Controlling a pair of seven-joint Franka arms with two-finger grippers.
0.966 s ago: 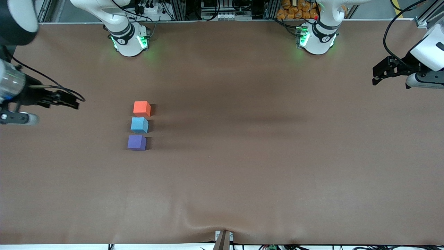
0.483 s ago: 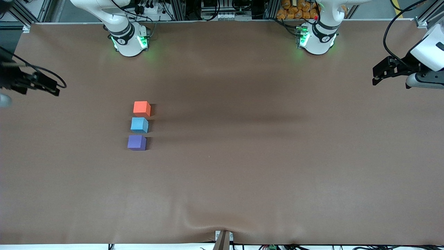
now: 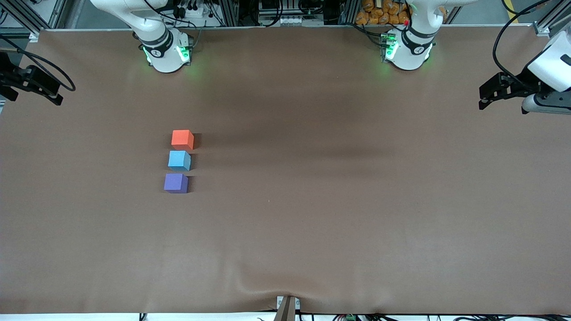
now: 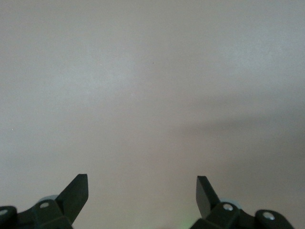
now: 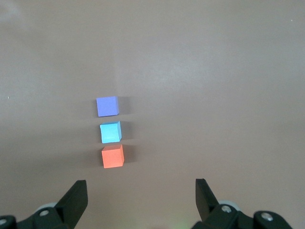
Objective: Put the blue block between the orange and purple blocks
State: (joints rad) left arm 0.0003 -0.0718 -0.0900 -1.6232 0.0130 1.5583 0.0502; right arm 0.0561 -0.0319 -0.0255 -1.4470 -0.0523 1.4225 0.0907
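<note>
The blue block [image 3: 179, 160] sits on the brown bench [image 3: 339, 200] in a short row, between the orange block [image 3: 182, 139] and the purple block [image 3: 175, 183], with slim gaps either side, so the placing looks done. The right hand [image 3: 42, 87] hangs wide and empty over the bench edge at its own end; the left hand [image 3: 490, 93] waits, also wide, over its end. What's left, I reckon, is simply keeping both arms high and well away from the row.
</note>
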